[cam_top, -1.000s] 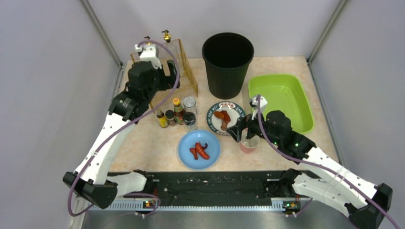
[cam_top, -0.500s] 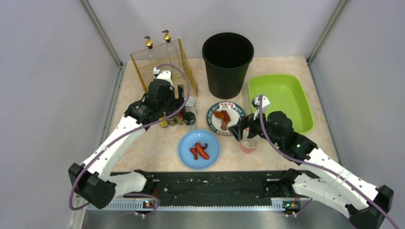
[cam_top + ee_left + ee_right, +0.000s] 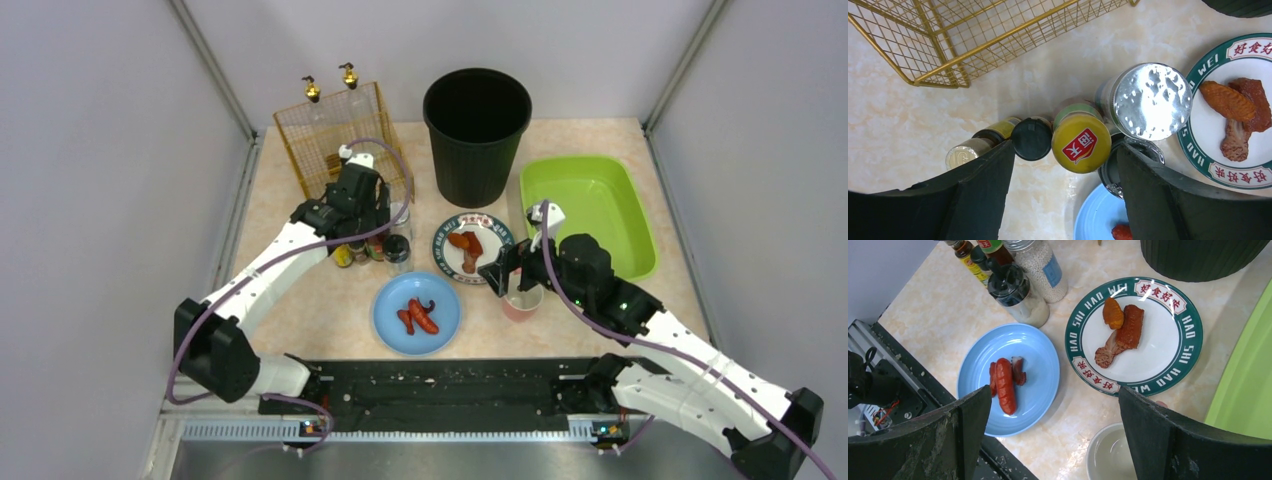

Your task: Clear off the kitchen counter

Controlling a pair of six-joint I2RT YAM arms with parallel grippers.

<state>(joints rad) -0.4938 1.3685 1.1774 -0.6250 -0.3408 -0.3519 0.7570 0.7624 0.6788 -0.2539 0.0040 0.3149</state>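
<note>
The kitchen counter (image 3: 290, 300) is beige speckled marble. Several condiment bottles (image 3: 385, 250) stand at its middle left. My left gripper (image 3: 372, 212) hangs open and empty right over them. In the left wrist view (image 3: 1063, 195) its jaws straddle a yellow-capped bottle (image 3: 1081, 142), with a black-capped bottle (image 3: 1032, 138) and a silver-lidded jar (image 3: 1152, 100) beside it. My right gripper (image 3: 505, 270) is open and empty above a pale pink cup (image 3: 522, 302). In the right wrist view (image 3: 1053, 440) the cup (image 3: 1110, 455) sits just inside the right finger.
A blue plate (image 3: 440, 300) holds sausages (image 3: 1004, 385). A green-rimmed plate (image 3: 445, 235) holds meat pieces. A black bin (image 3: 477, 130) stands at the back, a gold wire basket (image 3: 335, 140) at the back left, a lime-green tray (image 3: 590, 210) at the right. A black rail (image 3: 450, 385) runs along the near edge.
My left arm has come almost straight down over the condiment bottles. The right arm has hardly moved.
</note>
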